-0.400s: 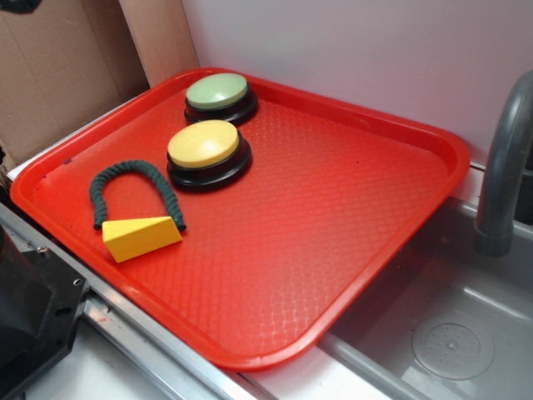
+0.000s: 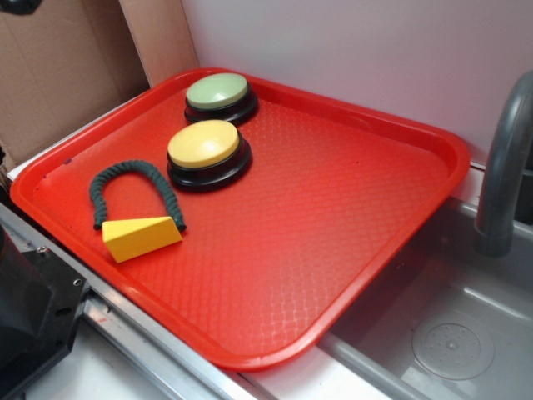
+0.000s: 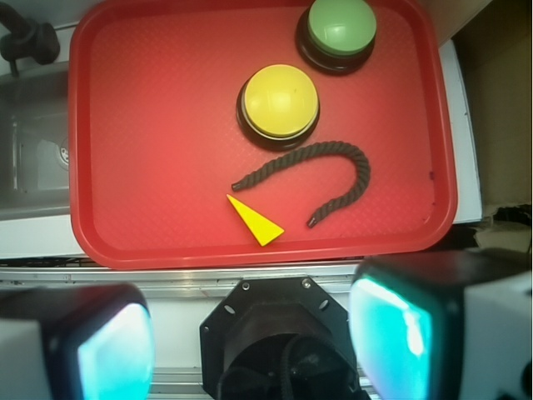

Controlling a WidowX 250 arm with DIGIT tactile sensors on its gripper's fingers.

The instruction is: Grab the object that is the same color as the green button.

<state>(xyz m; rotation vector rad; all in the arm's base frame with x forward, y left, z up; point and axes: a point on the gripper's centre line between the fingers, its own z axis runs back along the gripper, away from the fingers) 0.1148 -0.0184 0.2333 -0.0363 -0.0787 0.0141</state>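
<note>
We see the gripper (image 3: 250, 342) wide open, holding nothing, high above the tray (image 2: 350, 250). Rope (image 2: 133, 187) lies near tray's left edge, bent in a U, w/ wedge (image 2: 141, 236) at its open end, just beside yellow button (image 2: 206, 152); green button (image 2: 219, 96) at far corner.

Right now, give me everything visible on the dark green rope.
The dark green rope is short, thick and braided, matte, apparently fibre. It lies flat on the red tray, bent in an open U, one side toward the yellow button, which it looks close to or just touching. The yellow wedge sits between its two ends, against one in the exterior view, apart in the wrist view. Nothing grips it.
</note>
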